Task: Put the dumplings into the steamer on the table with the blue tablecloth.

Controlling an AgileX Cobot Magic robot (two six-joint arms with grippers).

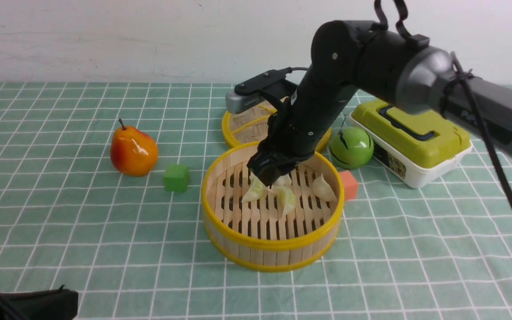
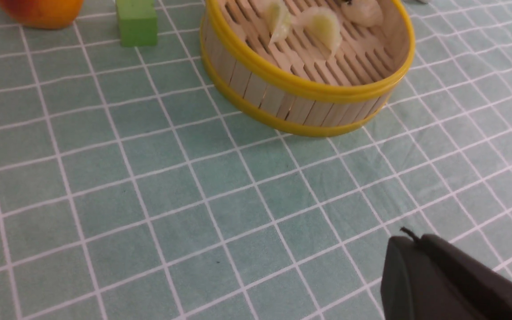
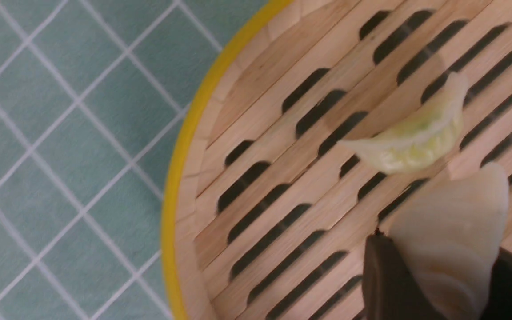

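The steamer (image 1: 238, 238) stands mid-table on the blue tablecloth (image 1: 82, 231). My right gripper (image 1: 268, 178) reaches down into it and is shut on a cream dumpling (image 3: 451, 222), held just over the slatted floor. Three more dumplings lie on the floor: one left of the gripper (image 1: 254, 192), one in the middle (image 1: 288, 198), one to the right (image 1: 323, 188). The right wrist view shows a pale green one (image 3: 411, 138) beside the held one. My left gripper (image 2: 405, 242) is shut and empty, well above the cloth near the front left; the steamer (image 2: 305, 84) lies ahead of it.
A red-orange pear (image 1: 133, 151) and a green cube (image 1: 176, 178) sit left of the steamer. The woven lid (image 1: 242, 126) lies behind it. A green round fruit (image 1: 351, 146), an orange cube (image 1: 349, 184) and a yellow-green lidded box (image 1: 411, 140) sit to its right.
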